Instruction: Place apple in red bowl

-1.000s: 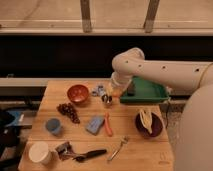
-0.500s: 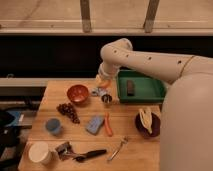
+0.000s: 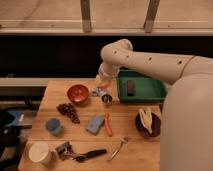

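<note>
Over the back of the wooden table (image 3: pixel 141 154), beside the green tray (image 3: pixel 150 95), I see my arm bent downward. Its gripper (image 3: pixel 102 85) is closed around the apple (image 3: pixel 98 80), which it holds off the tabletop, just right of the red bowl (image 3: pixel 78 93).

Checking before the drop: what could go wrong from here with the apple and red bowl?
The tool holds the apple beside the red bowl, not over it; released now, it would likely hit the table and roll.
A small metal cup stands just below the tool; lowering here may knock it.
The grapes lie close in front of the bowl; a bounce off the rim could land there.
</note>
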Controlling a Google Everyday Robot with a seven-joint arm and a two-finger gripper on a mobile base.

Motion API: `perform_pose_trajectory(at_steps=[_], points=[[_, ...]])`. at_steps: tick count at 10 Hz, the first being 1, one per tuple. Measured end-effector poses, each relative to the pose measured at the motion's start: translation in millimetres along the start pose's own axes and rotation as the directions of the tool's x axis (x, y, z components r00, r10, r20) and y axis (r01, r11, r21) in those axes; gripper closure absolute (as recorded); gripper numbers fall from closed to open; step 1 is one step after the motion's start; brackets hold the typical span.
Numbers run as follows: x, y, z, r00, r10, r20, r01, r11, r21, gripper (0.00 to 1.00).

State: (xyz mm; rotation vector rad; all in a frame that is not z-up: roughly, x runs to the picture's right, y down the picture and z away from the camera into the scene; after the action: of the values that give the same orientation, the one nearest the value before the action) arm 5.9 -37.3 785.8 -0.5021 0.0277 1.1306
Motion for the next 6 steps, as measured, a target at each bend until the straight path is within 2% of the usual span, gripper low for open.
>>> perform_pose_trajectory(at_steps=[3,6], points=[[-20,31,30,0.998,-0.056,0.001,0.056,0.997,-0.051,1.00],[-52,84,74,0.989,-0.147,-0.024,0.142,0.981,-0.135,1.00]])
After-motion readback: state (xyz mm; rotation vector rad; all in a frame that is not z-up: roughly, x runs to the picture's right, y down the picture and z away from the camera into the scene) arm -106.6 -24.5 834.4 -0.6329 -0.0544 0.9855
